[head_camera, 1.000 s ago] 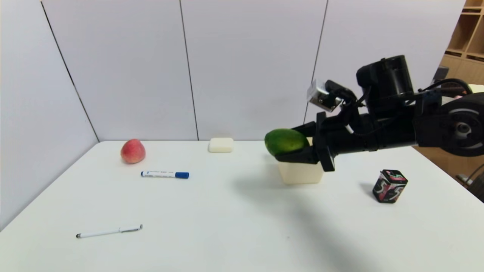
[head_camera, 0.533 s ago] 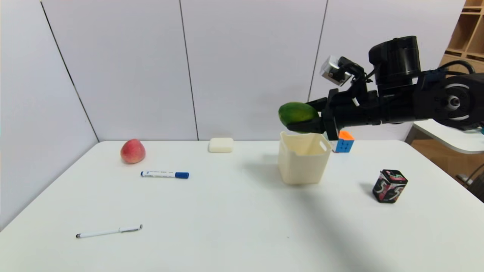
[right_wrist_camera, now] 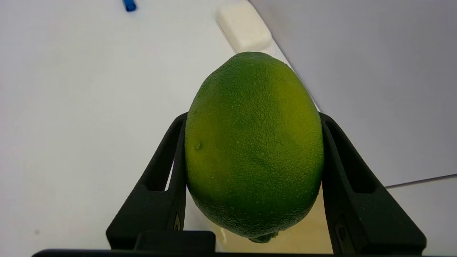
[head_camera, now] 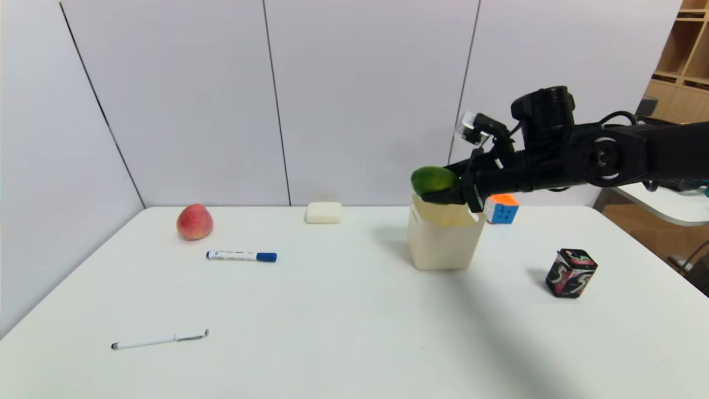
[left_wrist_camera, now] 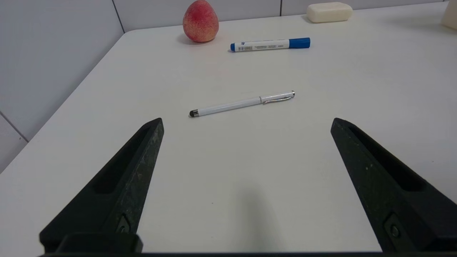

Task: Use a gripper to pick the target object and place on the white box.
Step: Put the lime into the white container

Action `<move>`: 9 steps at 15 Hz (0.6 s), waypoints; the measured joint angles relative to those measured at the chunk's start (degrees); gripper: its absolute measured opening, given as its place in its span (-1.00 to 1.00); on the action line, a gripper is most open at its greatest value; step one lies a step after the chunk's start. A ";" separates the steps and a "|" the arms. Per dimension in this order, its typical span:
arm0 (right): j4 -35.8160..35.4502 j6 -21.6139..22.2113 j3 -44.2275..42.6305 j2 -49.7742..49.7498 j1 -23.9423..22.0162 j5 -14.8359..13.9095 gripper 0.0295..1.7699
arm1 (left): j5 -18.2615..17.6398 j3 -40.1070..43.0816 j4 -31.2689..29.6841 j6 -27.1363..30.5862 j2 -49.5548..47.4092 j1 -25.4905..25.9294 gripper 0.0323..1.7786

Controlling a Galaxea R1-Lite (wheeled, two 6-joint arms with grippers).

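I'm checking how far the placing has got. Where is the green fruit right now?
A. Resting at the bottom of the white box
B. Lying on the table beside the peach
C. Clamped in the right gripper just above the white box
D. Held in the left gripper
C: the right gripper is shut on the green fruit, which hangs just above the white box rim, not yet released.

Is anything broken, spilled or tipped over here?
No, nothing stands out. The right end effector holds the green fruit over the white box, which stands upright. The peach, marker and pen lie undisturbed.
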 joint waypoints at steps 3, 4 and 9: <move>0.16 -0.56 -1.50 3.06 -0.83 -1.49 0.13 | -0.01 0.00 0.00 0.02 0.00 0.00 0.90; 0.22 -0.52 -1.68 3.66 -1.08 -2.06 0.13 | -0.01 0.00 0.00 0.00 0.00 0.00 0.90; 1.05 -0.63 -2.21 4.96 -1.33 -2.58 0.13 | -0.01 0.00 0.00 0.00 0.00 0.02 0.90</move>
